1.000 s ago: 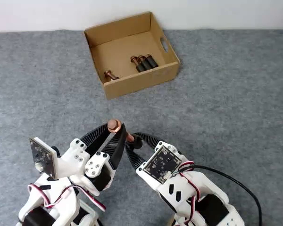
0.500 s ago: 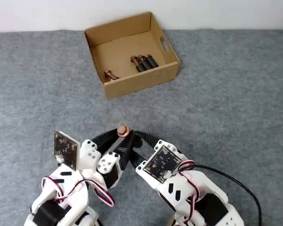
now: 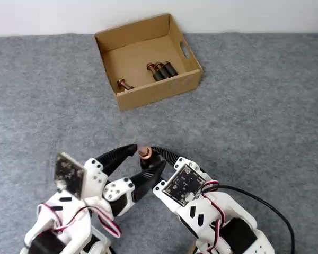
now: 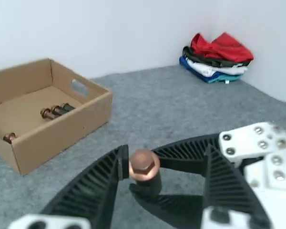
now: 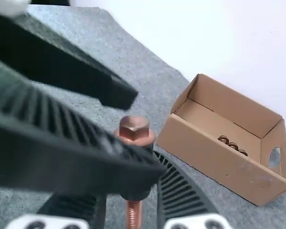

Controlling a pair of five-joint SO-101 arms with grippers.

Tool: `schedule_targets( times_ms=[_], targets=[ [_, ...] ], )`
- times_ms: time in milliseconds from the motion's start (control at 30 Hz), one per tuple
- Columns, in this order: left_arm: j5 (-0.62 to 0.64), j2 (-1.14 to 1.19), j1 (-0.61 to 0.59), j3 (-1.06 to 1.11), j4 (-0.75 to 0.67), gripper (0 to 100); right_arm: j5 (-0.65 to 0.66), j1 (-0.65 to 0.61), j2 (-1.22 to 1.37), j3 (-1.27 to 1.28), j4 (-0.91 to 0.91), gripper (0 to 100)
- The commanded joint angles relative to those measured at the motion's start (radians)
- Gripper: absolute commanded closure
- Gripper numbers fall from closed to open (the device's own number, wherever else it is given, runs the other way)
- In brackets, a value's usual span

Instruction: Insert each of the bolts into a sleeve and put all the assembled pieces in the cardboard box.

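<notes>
The right jaws clamp the bolt (image 3: pixel 144 153), the left jaws gape

I count one cardboard box (image 3: pixel 159 91). Five bolts: a sleeved trio (image 3: pixel 160 69) and a lone bolt (image 3: pixel 124 84) boxed, a fifth bolt (image 3: pixel 144 153) at my fingers (image 3: pixel 119 154). Four sleeves (image 4: pixel 147 185) seen. One clothes pile (image 4: pixel 217 57).
</notes>
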Motion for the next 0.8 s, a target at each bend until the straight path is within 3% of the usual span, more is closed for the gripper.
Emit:
schedule_targets(
  times_ms=[0,167,333,433,633,767],
  targets=[
    [-0.008,0.012,-0.04,-0.077,0.023,75,0.003,0.015,-0.01,-0.012,-0.027,99.0],
    [-0.014,0.008,-0.219,-0.073,0.028,76,0.002,0.016,-0.01,-0.012,-0.025,99.0],
    [-0.074,0.005,-0.315,0.013,0.029,91,-0.087,0.117,-0.007,-0.014,-0.028,99.0],
    [-0.146,0.005,-0.333,0.104,0.009,100,-0.153,0.22,-0.004,-0.04,-0.021,99.1],
    [-0.175,0.005,-0.334,0.285,-0.006,100,-0.267,0.412,0.001,-0.12,0.039,99.1],
    [-0.207,0.005,-0.334,0.407,-0.018,100,-0.281,0.46,0.002,-0.164,0.073,99.1]
  ],
)
